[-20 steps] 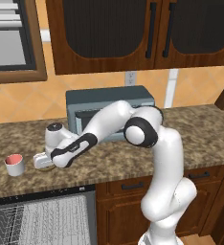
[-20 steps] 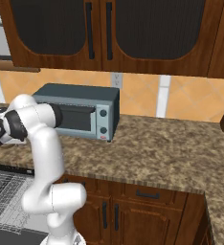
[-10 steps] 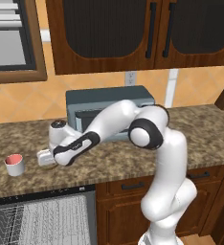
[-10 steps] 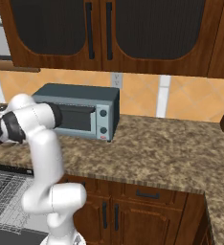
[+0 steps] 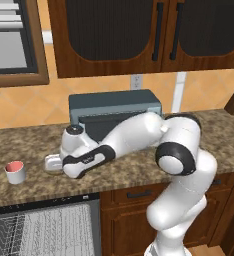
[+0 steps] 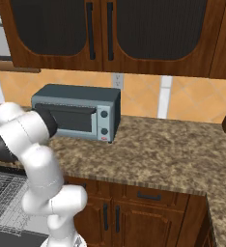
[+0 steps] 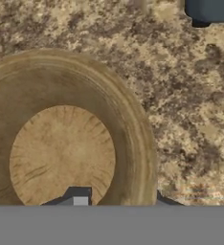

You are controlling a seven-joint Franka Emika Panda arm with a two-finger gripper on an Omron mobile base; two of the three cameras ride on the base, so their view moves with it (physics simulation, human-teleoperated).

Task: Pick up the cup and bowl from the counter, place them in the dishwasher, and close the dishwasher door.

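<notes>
The tan-brown bowl (image 7: 61, 158) lies close under the hand on the speckled counter (image 5: 139, 167). My gripper (image 7: 121, 201) is open and straddles the bowl's right rim, with one fingertip (image 7: 78, 200) inside the bowl and the other outside it. In the left base view the gripper (image 5: 53, 164) is low on the counter and the hand hides the bowl. The white cup (image 5: 15, 171) with its red-pink inside stands upright to the gripper's left, apart from it. Below the counter the dishwasher (image 5: 39, 230) is open and its white wire racks (image 6: 4, 198) show.
A grey toaster oven (image 5: 114, 107) stands at the back of the counter just behind the arm; its corner (image 7: 209, 9) shows in the hand view. Dark wooden wall cabinets (image 6: 110, 34) hang above. Wooden drawers (image 5: 139, 195) lie right of the dishwasher.
The arm's elbow has swung to the right and the hand has shifted slightly right, low over the bowl. The cup has not moved.
</notes>
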